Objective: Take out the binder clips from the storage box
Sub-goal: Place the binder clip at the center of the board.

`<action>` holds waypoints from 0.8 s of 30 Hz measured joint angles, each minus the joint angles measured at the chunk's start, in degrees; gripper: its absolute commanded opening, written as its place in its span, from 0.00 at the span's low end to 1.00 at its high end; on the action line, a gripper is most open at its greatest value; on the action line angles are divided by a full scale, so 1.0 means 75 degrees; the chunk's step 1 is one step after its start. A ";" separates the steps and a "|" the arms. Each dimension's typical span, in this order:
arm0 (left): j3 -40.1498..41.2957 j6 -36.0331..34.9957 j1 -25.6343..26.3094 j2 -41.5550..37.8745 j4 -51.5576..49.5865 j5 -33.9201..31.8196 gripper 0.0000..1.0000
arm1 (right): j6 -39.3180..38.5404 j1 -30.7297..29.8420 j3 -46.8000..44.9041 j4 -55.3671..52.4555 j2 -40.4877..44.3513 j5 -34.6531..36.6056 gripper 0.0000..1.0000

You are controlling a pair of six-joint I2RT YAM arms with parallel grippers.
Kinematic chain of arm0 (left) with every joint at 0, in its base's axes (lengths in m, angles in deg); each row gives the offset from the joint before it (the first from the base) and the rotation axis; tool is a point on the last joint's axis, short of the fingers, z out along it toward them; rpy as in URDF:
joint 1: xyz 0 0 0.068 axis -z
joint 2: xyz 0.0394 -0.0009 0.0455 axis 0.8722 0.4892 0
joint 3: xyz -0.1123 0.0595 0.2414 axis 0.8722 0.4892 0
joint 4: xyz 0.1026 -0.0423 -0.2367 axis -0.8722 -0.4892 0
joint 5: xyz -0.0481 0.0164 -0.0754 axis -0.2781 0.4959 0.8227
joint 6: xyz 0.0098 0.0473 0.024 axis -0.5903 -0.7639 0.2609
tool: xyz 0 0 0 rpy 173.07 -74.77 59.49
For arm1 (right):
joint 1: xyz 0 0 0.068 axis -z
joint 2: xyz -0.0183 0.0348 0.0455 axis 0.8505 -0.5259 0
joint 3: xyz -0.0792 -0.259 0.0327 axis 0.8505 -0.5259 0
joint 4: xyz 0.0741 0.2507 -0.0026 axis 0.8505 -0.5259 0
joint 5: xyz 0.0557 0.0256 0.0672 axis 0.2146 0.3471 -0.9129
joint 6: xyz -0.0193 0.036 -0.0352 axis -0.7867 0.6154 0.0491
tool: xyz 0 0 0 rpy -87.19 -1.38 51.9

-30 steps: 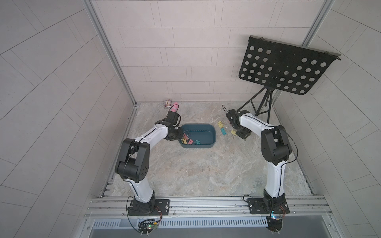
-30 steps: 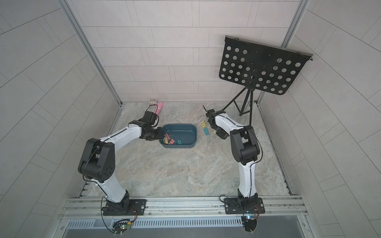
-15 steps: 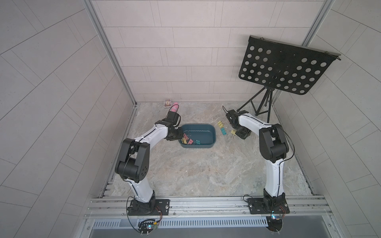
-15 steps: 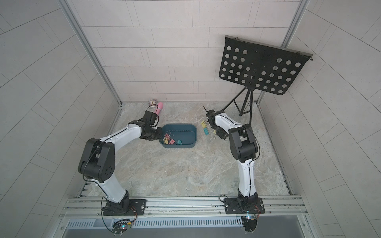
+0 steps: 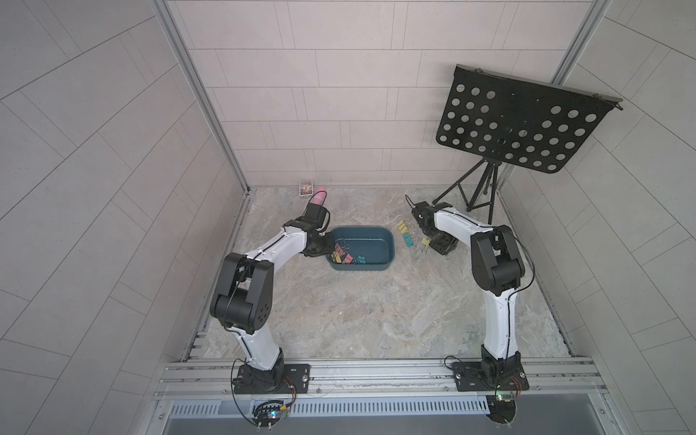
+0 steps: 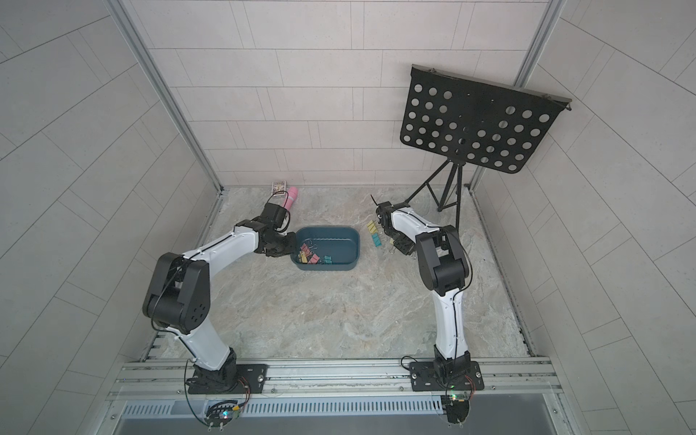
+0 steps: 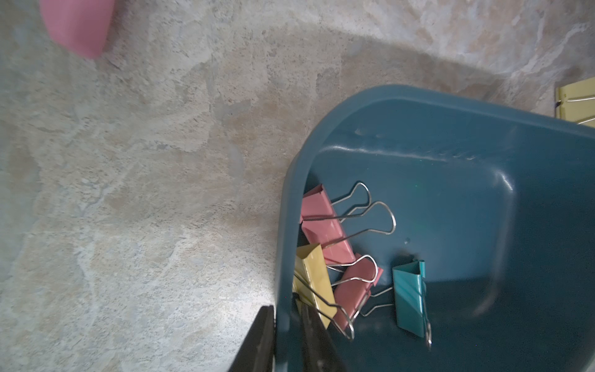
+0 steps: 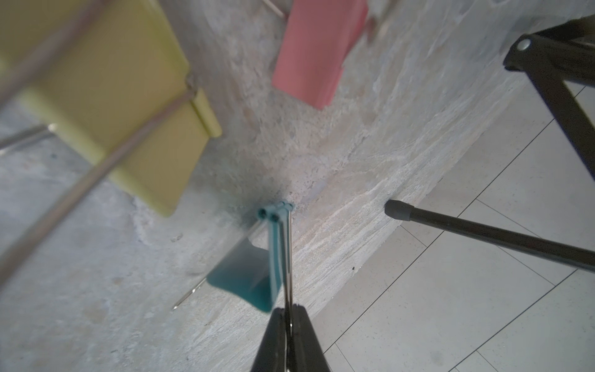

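Storage box: the dark teal storage box [image 5: 361, 268] stands on the stone-pattern floor [image 5: 376, 309] between the two arms. Both top views show it [image 6: 327, 268].
Clips in the box: several binder clips [image 5: 344, 258] lie in a bunch at the end of the box beside the left arm. The left wrist view shows two pink, one yellow and one teal there [image 7: 325, 225], with their wire handles crossing each other.
Left gripper: the left gripper [image 7: 285, 306] is closed over the wall of the box, with one finger outside and one inside, at the end where the clips are. In a top view it sits at this same rim [image 5: 324, 246].
Right gripper: the right gripper [image 8: 288, 310] is low over the floor on the other side of the box, apart from it. Its jaws are almost together, and the thin wire handle of a teal clip [image 8: 248, 277] is pinched between them.
Teal clip: its far edge is down at the floor; whether it really touches, I cannot tell.
Clips outside the box: a yellow clip [image 8: 128, 112] and a pink clip [image 8: 315, 54] lie on the floor near the held one. In a top view, loose clips [image 5: 408, 240] in yellow and teal lie between the box and the right arm.
Other things: a black music stand [image 5: 523, 128] is in the back corner on the right arm's side. A pink stick [image 5: 320, 195] and a small card box [image 5: 306, 187] are by the back wall, behind the left arm.
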 measured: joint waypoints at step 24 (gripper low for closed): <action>0.0000 0.0000 -0.0032 0.0000 0.0006 -0.0055 0.24 | 0.0417 0.0015 0.0265 0.0184 0.0871 -0.1591 0.31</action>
